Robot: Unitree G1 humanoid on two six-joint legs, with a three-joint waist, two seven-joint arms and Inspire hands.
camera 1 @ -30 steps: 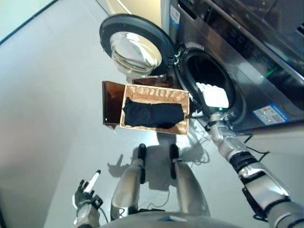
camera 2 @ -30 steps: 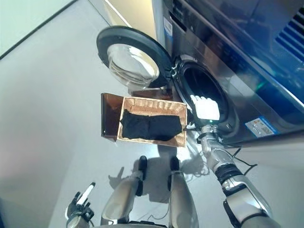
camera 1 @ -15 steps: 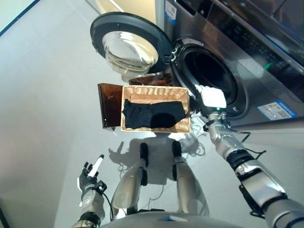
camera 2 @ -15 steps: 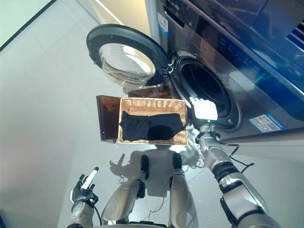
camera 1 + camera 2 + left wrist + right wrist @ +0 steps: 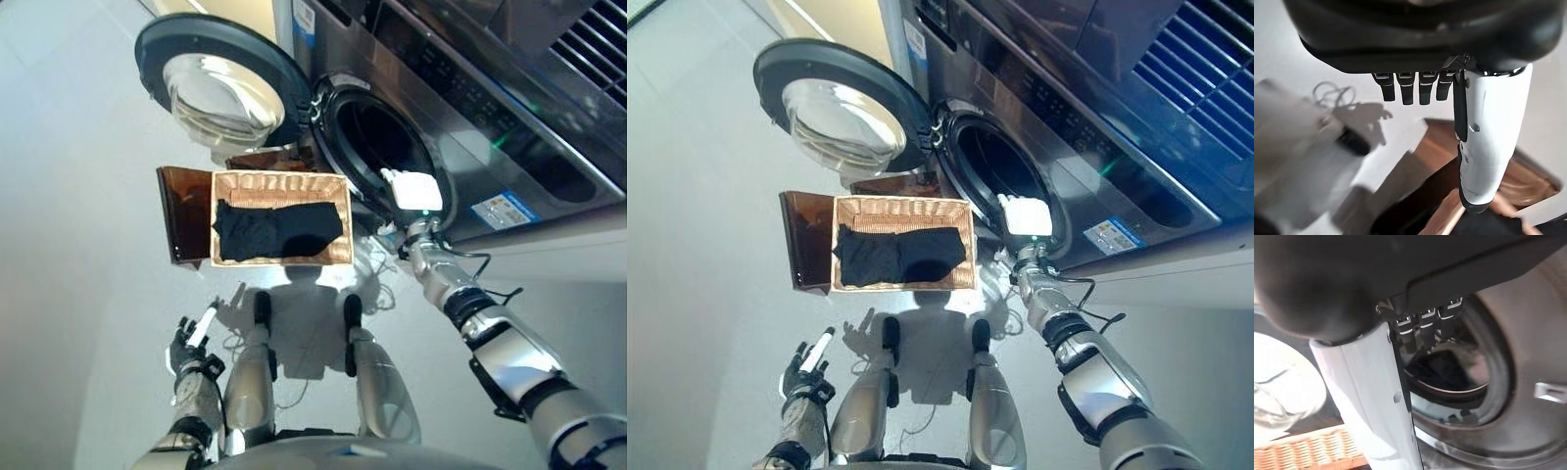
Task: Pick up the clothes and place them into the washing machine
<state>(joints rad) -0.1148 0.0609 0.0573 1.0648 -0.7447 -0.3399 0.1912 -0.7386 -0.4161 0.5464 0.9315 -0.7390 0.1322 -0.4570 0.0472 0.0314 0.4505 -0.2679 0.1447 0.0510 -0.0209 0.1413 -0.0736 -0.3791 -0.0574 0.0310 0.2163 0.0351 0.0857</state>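
Right hand (image 5: pixel 1027 215), fingers straight and empty, hovers at the silver front-loading washing machine's (image 5: pixel 1087 127) round opening. Left hand (image 5: pixel 804 376) hangs relaxed, empty. Black clothes (image 5: pixel 899 254) lie in the rectangular wicker basket (image 5: pixel 902 209).

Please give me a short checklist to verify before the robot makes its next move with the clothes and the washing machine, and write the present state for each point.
1. Washing machine door swung fully open: ok.
2. Drum opening free for loading: ok, though a dark item seems to lie inside in the right wrist view; what it is, cannot tell.
3. Dark clothes lying in the wicker basket, not yet picked up: ok.
4. Right hand empty, at the lower rim of the opening and beside the basket: ok, fingers straight, holding nothing.
5. Left hand empty, low by the robot's side: ok.
6. More clothes under the dark ones: cannot tell.
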